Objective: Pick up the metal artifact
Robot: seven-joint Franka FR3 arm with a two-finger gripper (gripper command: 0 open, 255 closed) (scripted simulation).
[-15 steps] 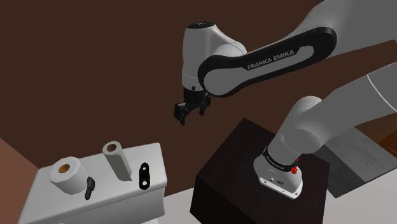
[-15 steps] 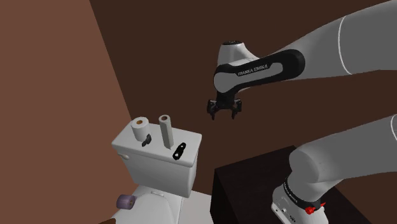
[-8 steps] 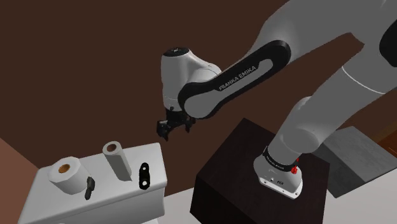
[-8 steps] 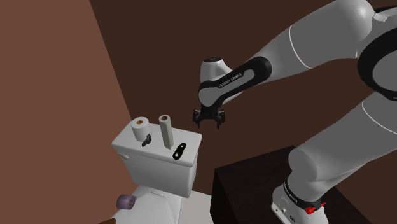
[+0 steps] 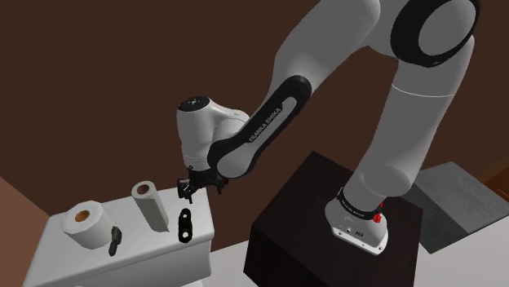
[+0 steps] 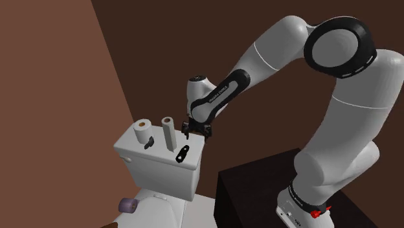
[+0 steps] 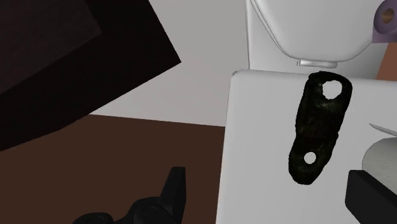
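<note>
The metal artifact (image 5: 185, 224) is a flat black piece with a hole at each end. It lies on the white toilet tank lid (image 5: 147, 247), near the edge facing the stand. My gripper (image 5: 189, 189) hangs just above the lid's back edge, a little beyond the artifact. It is open and holds nothing. In the second exterior view the gripper (image 6: 192, 133) sits up and to the right of the artifact (image 6: 183, 153). Through the wrist camera the artifact (image 7: 318, 127) lies ahead of the gripper (image 7: 273, 203), closer to one black finger (image 7: 372, 197) than to the other.
On the lid also stand a wide paper roll (image 5: 84, 222), a tall narrow roll (image 5: 148, 205) and a small dark object (image 5: 113, 239). The dark stand box (image 5: 326, 220) is at the lid's right. Brown walls rise behind. A purple object (image 6: 129, 205) lies low beside the toilet.
The arm has swung down and toward the shoulder view's left, bringing the gripper from mid-air over the gap to just above the tank lid. The artifact and rolls have not moved.
</note>
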